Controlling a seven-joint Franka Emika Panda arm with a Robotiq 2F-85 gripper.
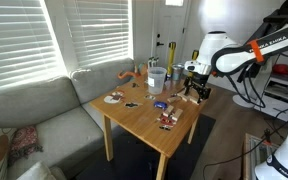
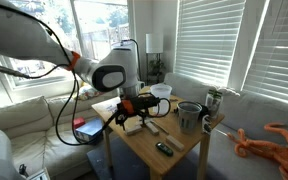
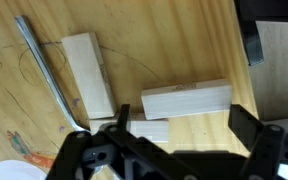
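While its jaws stand wide apart and grip nothing, the gripper (image 3: 184, 140) hangs low over three blocks (image 3: 187, 100) of pale wood near the tabletop (image 3: 24, 110) edge on the arm's side. Seen from the wrist, one block lies crosswise in the gap between the fingers (image 3: 119, 128), untouched by either. A second block (image 3: 144, 131) peeks out from under the gripper, against the first one's near side. A third block (image 3: 89, 70) lies lengthwise beyond them, its near end close to the second. A thin metal rod (image 3: 46, 75) lies just beside that third block, on the side away from the edge. In an exterior view, small items (image 1: 167, 120) lie toward the tabletop's near corner, and a plate (image 1: 114, 98) sits by the edge facing the sofa (image 1: 44, 110). A cup (image 1: 156, 78) stands along the far edge, and an orange toy (image 1: 129, 75) lies on the sofa beyond.
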